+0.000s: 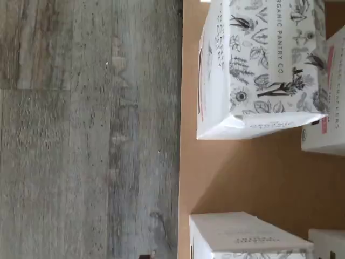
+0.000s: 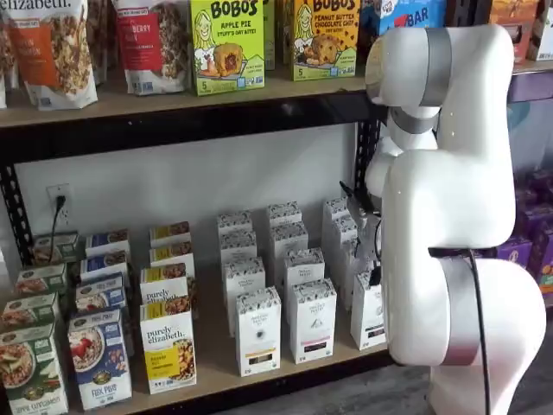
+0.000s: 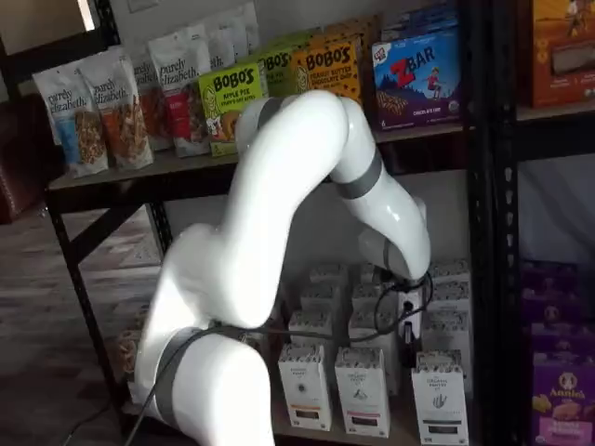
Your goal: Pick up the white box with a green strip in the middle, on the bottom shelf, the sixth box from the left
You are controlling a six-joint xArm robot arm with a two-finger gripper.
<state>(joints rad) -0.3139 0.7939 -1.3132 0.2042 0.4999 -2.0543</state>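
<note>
The arm (image 3: 279, 214) reaches into the rack above the bottom shelf (image 2: 216, 367), over its 3 o'clock end. The gripper (image 3: 406, 314) hangs among the white cartons with a cable looped beside it. Its jaws stand wide apart and hold nothing, though the fingers hardly show. The white box (image 3: 439, 398) stands upright at the shelf's front edge, the last of the 3 front white cartons toward 3 o'clock, with the gripper at about 11 o'clock from it. In a shelf view the arm partly covers the box. The wrist view shows floral-printed cartons (image 1: 264, 65) on tan board beside grey plank floor (image 1: 86, 135).
</note>
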